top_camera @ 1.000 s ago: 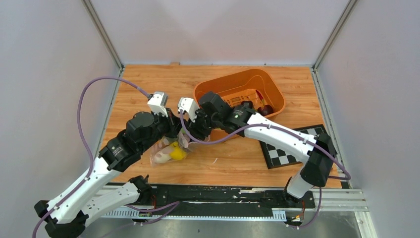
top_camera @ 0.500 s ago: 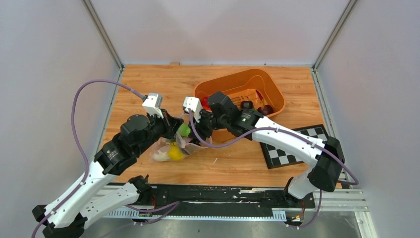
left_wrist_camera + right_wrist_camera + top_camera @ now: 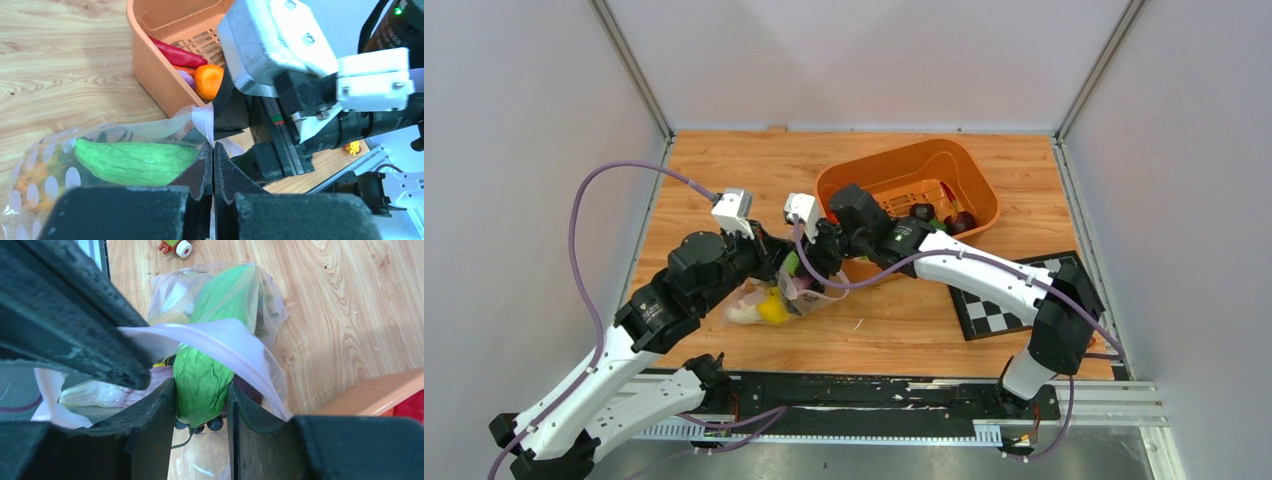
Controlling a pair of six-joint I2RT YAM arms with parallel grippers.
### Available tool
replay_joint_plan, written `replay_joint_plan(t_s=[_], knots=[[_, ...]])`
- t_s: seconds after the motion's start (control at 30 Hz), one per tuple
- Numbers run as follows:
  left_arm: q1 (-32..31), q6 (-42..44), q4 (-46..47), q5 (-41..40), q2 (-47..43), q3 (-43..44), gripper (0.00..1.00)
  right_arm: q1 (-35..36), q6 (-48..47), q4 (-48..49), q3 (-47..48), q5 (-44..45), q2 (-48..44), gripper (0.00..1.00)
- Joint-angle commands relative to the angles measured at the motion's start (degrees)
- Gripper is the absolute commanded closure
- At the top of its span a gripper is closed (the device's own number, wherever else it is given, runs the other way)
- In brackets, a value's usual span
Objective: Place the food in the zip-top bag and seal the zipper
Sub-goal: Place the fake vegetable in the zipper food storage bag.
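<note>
- The wooden counter (image 3: 904, 320) is carrying everything you are working with, and both arms are meeting over its middle-left part.
- The orange tub (image 3: 904, 168) is sitting toward the back right. It is holding an orange (image 3: 207, 80) and a red pepper (image 3: 177, 52), among other pieces.
- A checkered mat (image 3: 999, 305) is lying near the right arm, apart from the tub.
- The zip-top bag (image 3: 759, 305) is lying on the counter just in front of the tub, with its mouth facing the tub.
- Your left hand (image 3: 213, 150) is pressing its fingers together on the bag's mouth edge and lifting a flap of film.
- Your right hand (image 3: 200, 390) is clamping a green vegetable piece (image 3: 200, 375) at the bag's mouth. The far end of the piece is showing through the dotted plastic.
- A yellow lemon (image 3: 772, 308) is already lying inside the bag.
</note>
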Motion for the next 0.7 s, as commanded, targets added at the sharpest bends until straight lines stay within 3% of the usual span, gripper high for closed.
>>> replay_joint_plan(t_s=[0.0, 0.17, 0.27, 0.4, 0.47, 0.57, 0.67], knots=[[-0.05, -1.07, 4.98, 1.09, -1.61, 0.94, 0.99, -0.07, -0.65, 6.99, 0.22, 0.19, -0.51, 0.63], [-0.05, -1.00, 4.92, 0.29, -1.84, 0.75, 0.99, -0.15, -1.59, 15.68, -7.47, -3.78, -5.09, 0.53], [-0.05, -1.06, 5.04, -0.04, -1.66, 0.37, 0.99, -0.33, -2.05, 14.77, -7.97, -5.32, -6.22, 0.44], [-0.05, -1.11, 4.91, -0.46, -1.77, 0.13, 0.99, -1.37, -3.28, 9.49, -6.65, -7.73, -6.35, 0.42], [-0.05, -1.03, 4.70, -0.87, -1.90, 0.03, 0.99, -1.95, -3.36, 8.03, -6.42, -8.52, -6.51, 0.47], [-0.05, -1.08, 4.63, -1.12, -1.89, 0.03, 0.99, -2.78, -3.08, 7.16, -6.36, -11.05, -6.62, 0.64], [-0.05, -0.95, 4.65, -1.24, -1.89, 0.03, 0.99, -3.18, -3.11, 6.87, -6.09, -12.63, -6.76, 0.75]])
